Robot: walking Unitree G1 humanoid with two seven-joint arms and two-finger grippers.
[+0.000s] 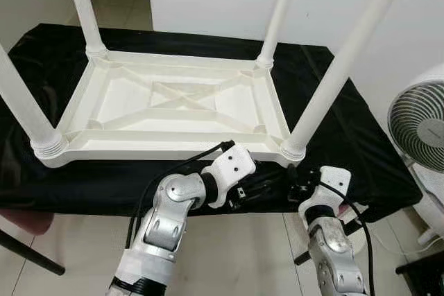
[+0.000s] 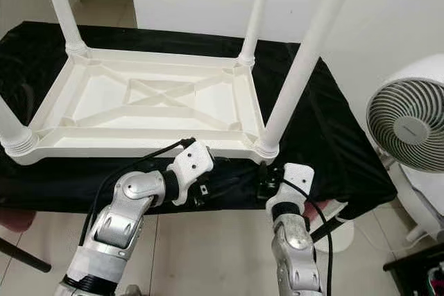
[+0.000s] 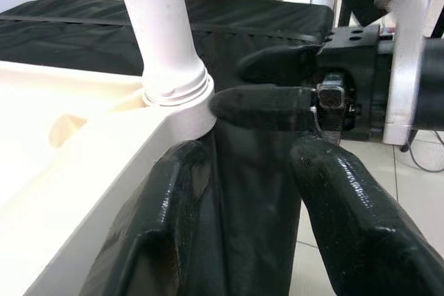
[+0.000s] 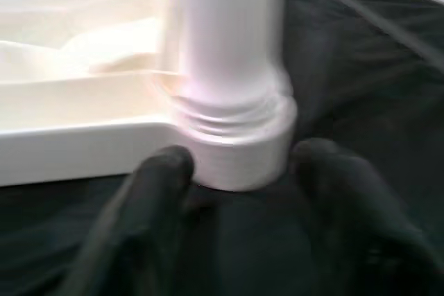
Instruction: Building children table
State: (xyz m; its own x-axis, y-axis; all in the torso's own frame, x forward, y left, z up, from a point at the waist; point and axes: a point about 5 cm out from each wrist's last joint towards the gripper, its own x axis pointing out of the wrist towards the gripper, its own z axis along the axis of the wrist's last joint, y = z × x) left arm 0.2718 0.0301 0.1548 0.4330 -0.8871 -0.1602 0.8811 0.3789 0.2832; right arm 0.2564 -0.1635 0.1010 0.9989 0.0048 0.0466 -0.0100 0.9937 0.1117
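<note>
Four white legs stand straight up from the upturned children's table (image 1: 173,105), which lies top-down on the black-draped bench (image 1: 361,136), its long axis running across the robot's front and its ribbed underside facing up. Both silver arms reach forward from below to the near edge of the bench. The left arm is bent at the elbow, its forearm angled toward the robot's right, so that the left gripper (image 3: 243,192) points sideways along the table's near rim toward the near right corner. Its two black fingers (image 3: 361,220) are spread apart with nothing but black cloth between them; one finger lies close against the white rim, though whether it touches cannot be told. The right arm rises nearly straight, wrist up, and the right gripper (image 4: 236,178) sits just before the near right leg (image 1: 333,77), at the ribbed collar (image 4: 232,140) where that leg joins the corner socket. In the blurred right wrist view its fingers (image 4: 149,192) are parted, one on each side of the collar and close to it, without visibly clamping it. In the left wrist view the right gripper's fingers lie across in front of the left one, near the same corner. A white fan (image 2: 409,123) stands on the floor to the right of the bench.
</note>
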